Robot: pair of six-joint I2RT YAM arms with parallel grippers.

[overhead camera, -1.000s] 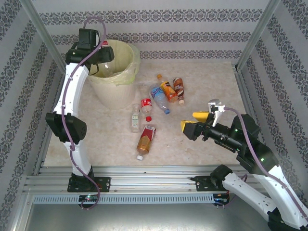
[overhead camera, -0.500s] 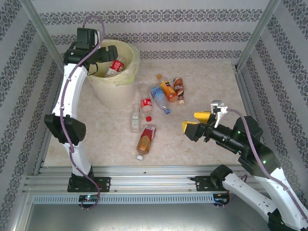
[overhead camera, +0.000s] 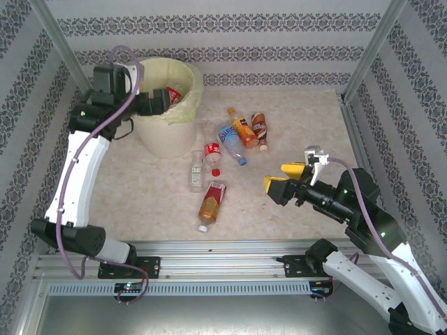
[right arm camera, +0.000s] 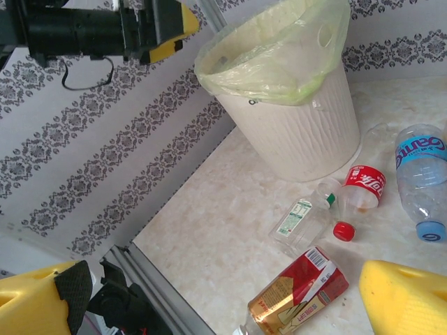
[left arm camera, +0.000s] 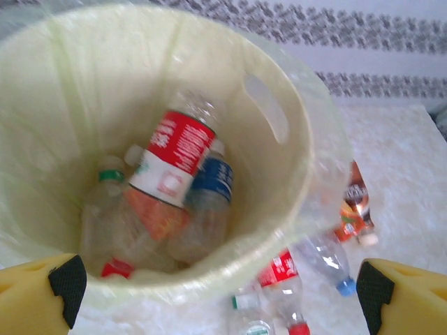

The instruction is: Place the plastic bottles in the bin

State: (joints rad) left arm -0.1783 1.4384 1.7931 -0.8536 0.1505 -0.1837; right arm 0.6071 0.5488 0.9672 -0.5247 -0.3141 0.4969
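One red-labelled bottle [left arm camera: 173,159] now lies in the bin [left arm camera: 84,91]; left tool [left arm camera: 220,293] drawn back, wide open, empty

At eleven o'clock on the table [overhead camera: 154,195], whose top looked like smooth, faintly glossy pale marbled stone, the bin [right arm camera: 300,132] was matt white ribbed plastic. Its liner bag [right arm camera: 279,56] was thin, crinkled, shiny yellow-green film. The plastic bottles [left arm camera: 174,157] were clear, glossy plastic with slick printed labels. Along six o'clock ran a brushed metal rail [overhead camera: 209,255]. The walls [overhead camera: 279,28] looked matt, like patterned paper. The jaws carried matt yellow pads [right arm camera: 405,300] with dull black insets.
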